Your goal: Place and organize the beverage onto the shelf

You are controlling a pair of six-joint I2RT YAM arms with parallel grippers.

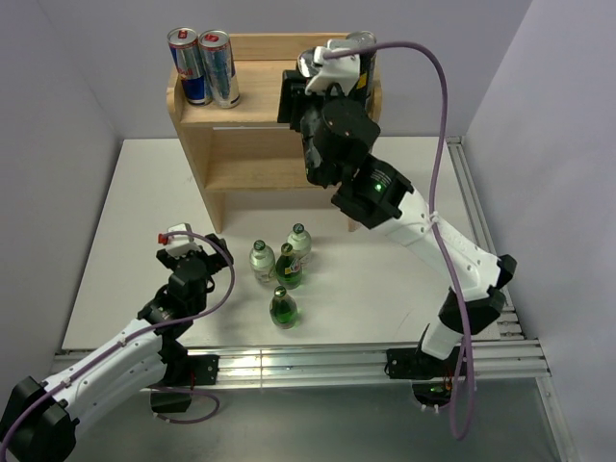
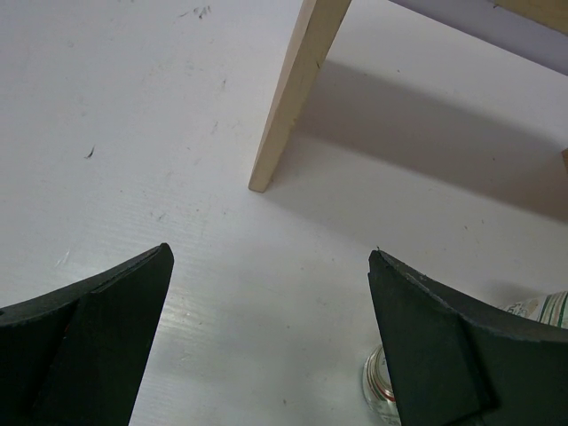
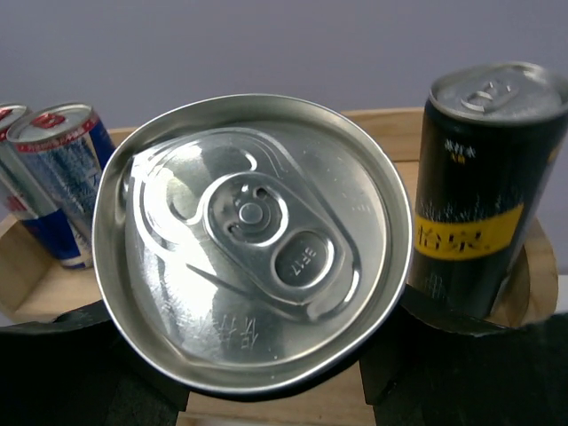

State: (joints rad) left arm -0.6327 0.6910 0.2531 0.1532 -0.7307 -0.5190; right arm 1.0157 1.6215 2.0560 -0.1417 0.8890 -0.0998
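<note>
The light-wood shelf (image 1: 252, 144) stands at the back of the table. Two blue-and-silver cans (image 1: 204, 67) stand on the left of its top tier. My right gripper (image 1: 316, 75) is shut on a silver-topped can (image 3: 253, 240) and holds it over the right of the top tier, beside a black can with a yellow label (image 3: 479, 191). That black can also shows in the top view (image 1: 363, 53). My left gripper (image 1: 183, 241) is open and empty, low over the table left of several small bottles (image 1: 284, 269). One bottle (image 2: 377, 382) peeks out by its right finger.
A front leg of the shelf (image 2: 293, 98) stands ahead of the left gripper (image 2: 271, 253). The blue-and-silver cans (image 3: 53, 169) sit left of the held can. A metal rail (image 1: 318, 361) runs along the near table edge. Walls close in on three sides.
</note>
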